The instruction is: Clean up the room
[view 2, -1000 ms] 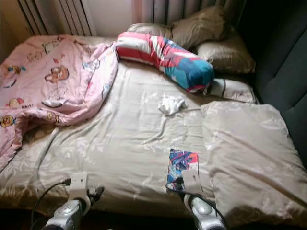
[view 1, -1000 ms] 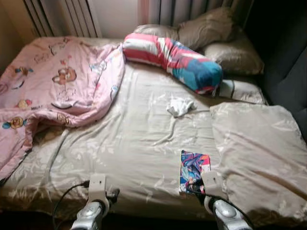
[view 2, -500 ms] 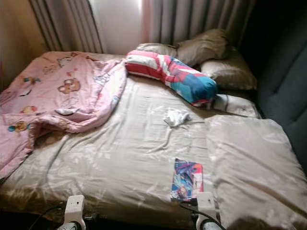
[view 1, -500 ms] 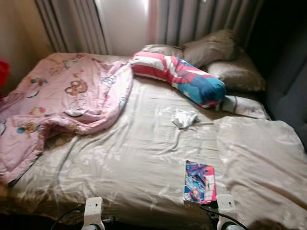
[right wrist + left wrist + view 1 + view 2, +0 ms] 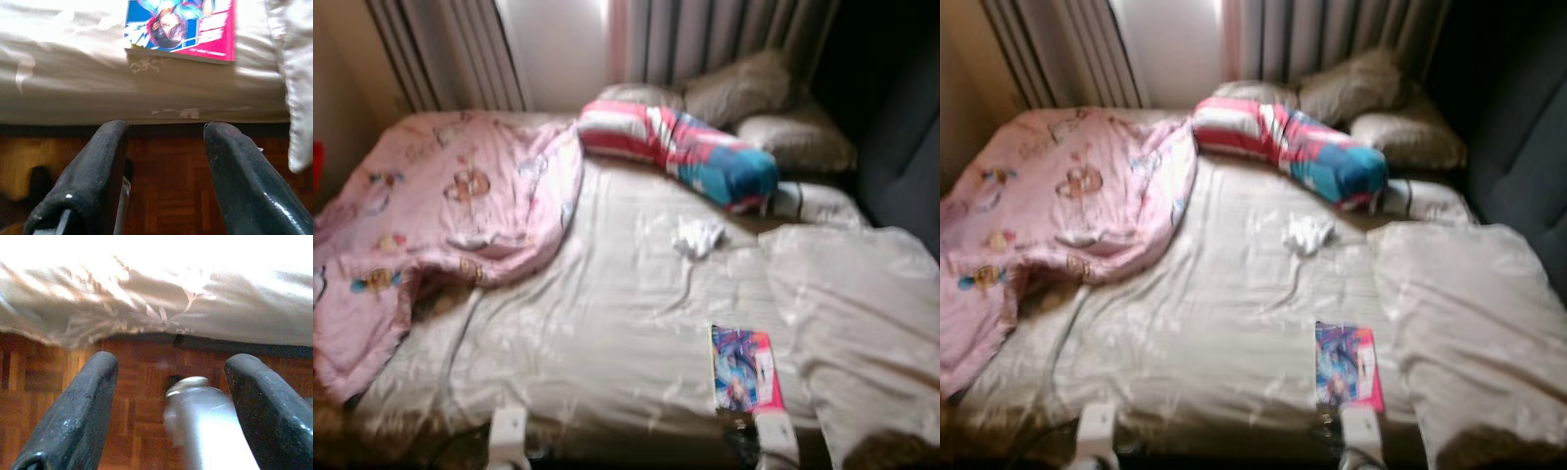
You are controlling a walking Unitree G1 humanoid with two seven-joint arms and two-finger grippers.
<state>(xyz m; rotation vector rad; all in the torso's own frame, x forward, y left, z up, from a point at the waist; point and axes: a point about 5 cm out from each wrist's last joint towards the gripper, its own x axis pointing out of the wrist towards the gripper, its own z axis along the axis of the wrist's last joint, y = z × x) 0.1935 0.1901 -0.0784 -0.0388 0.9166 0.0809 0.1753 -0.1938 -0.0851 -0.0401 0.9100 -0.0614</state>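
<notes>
A comic book (image 5: 181,27) is lying flat at the near edge of the bed (image 5: 607,323), beside a beige duvet (image 5: 862,323). The right gripper (image 5: 166,161) is hanging below it over the parquet floor (image 5: 176,196), fingers spread and empty. The left gripper (image 5: 171,401) is hanging likewise, fingers parted.

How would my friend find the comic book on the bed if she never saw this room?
Start at the big bed with the beige sheet. Look along its near edge, toward the right, just left of the plain beige duvet. The comic book lies flat there, the only thin, flat thing, with a bright blue and pink cartoon cover.
</notes>
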